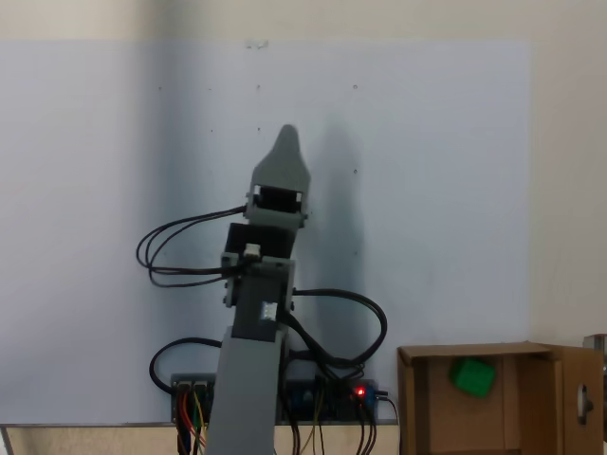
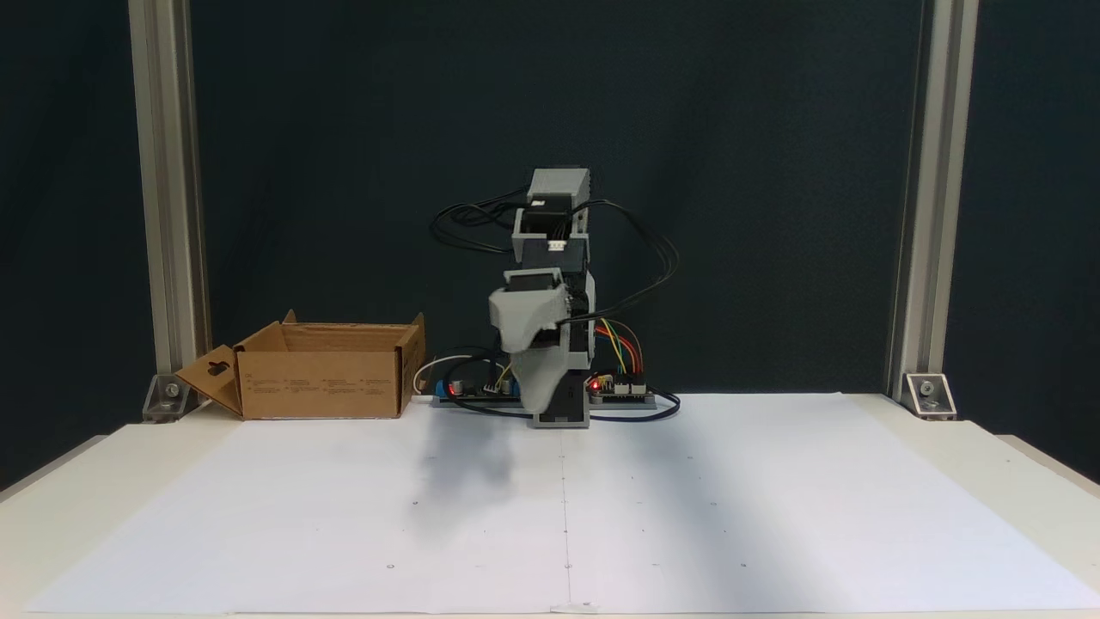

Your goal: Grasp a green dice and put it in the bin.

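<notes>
1. We see the bin (image 2: 322, 370) at the left of the bench (image 2: 773, 516) in a fixed view, its end flap folded outward and down.
2. Pincer (image 1: 286, 142) is mid-bench, folded near the base; it is part open.
3. Green dice (image 1: 471, 376) lies inside the bin; we judge the task done.

Probably lab, aluminium frame posts (image 2: 168, 198), backdrop (image 2: 550, 103)
</notes>
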